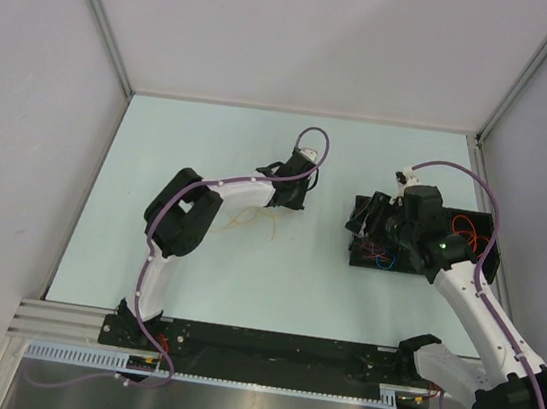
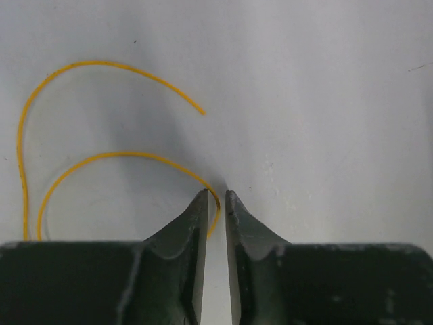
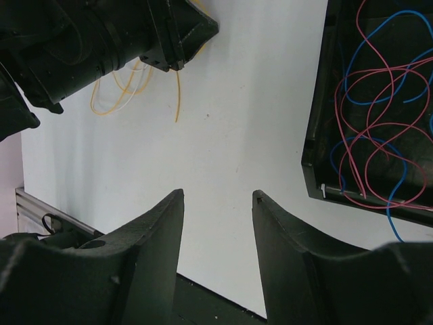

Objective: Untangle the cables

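The left tool is standing almost pressed together, leaving a narrow slit. One orange cable, lying mid-counter, is running into the slit; whether the tool is pinching it, I cannot tell. The right tool is hanging spread and holding nothing. One black tray by the right edge is carrying tangled red cables and blue cables, too mixed for counting.

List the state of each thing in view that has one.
left gripper, open a crack around the orange cable.
right gripper, open, empty.
orange cable, curled loose on the table.
red and blue cables, tangled together inside the black tray.
black tray, flat on the table, uncovered.
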